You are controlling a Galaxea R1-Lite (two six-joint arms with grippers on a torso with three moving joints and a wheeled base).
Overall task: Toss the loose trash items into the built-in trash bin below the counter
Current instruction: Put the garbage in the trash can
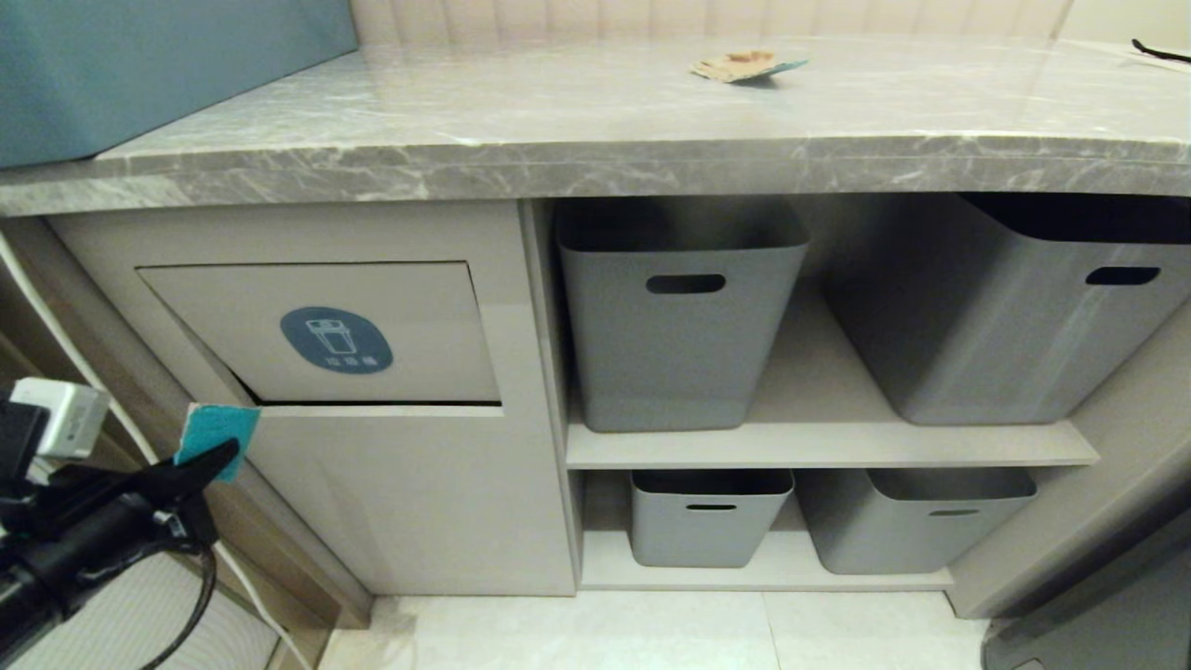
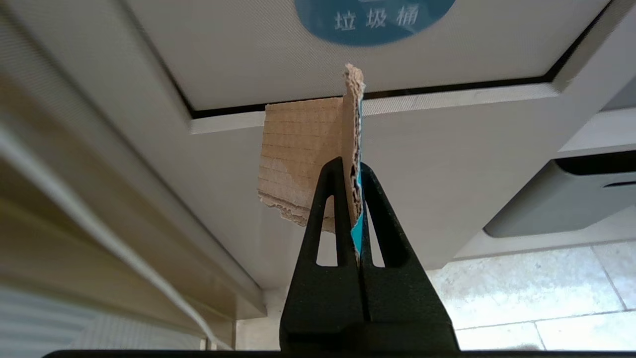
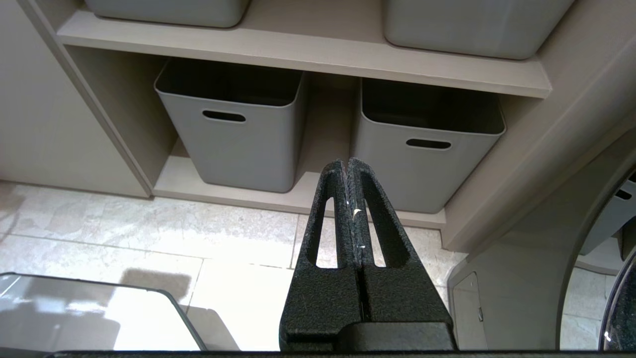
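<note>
The counter (image 1: 595,130) carries one torn brown scrap (image 1: 744,65) near its back, and the built-in trash bin (image 1: 321,330) below has its flap closed. Risk: the left gripper (image 2: 358,184), clamped on the tan card piece (image 2: 303,159), may crumple it against that flap. Card is corrugated, teal-backed, ragged-edged, just below the flap's lower left corner; right gripper (image 3: 348,171) closed, empty.

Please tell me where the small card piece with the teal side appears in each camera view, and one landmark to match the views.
Head view: the card piece is at lower left, clamped in the left gripper, before the bin flap's lower left corner.
Left wrist view: centre, card piece upright in the gripper, tan side showing.
Right wrist view: not in it.
Shared landmark: the blue oval sticker on the flap.
</note>
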